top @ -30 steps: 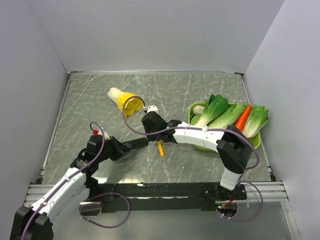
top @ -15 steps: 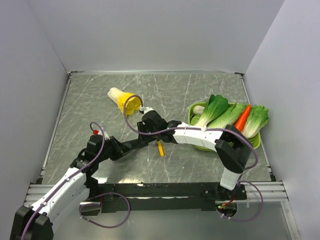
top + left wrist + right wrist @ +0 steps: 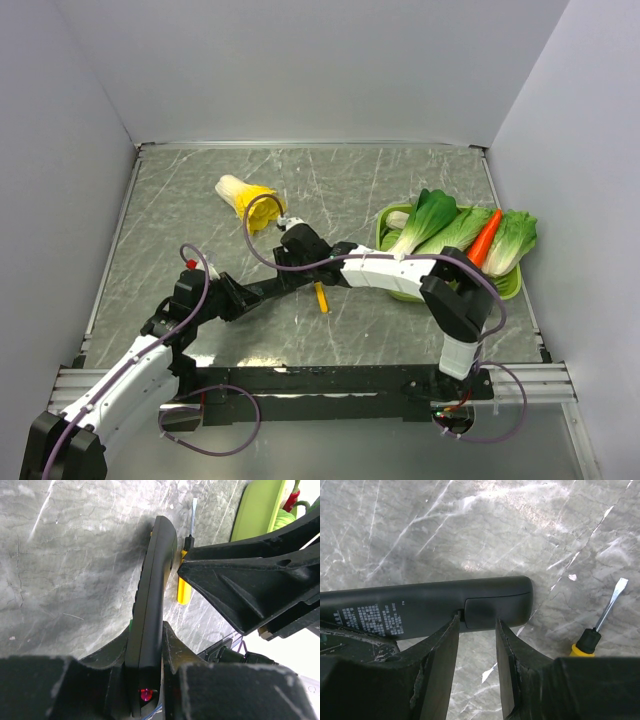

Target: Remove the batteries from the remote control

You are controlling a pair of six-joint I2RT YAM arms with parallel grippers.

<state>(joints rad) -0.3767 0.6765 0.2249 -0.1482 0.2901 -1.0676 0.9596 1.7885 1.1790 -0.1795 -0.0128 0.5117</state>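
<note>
Left gripper (image 3: 146, 647) clamped on the remote control (image 3: 420, 609), front end.
We see the right gripper (image 3: 476, 626) with fingers apart, tips at the battery cover (image 3: 496, 611); 1 screwdriver (image 3: 601, 622) lies on the table (image 3: 395, 530) nearby.

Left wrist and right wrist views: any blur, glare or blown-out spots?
Left wrist: remote control soft near the lens, sharper farther out; lower right corner blown out white. Right wrist: bright glare on the table top, screwdriver crisp.
</note>
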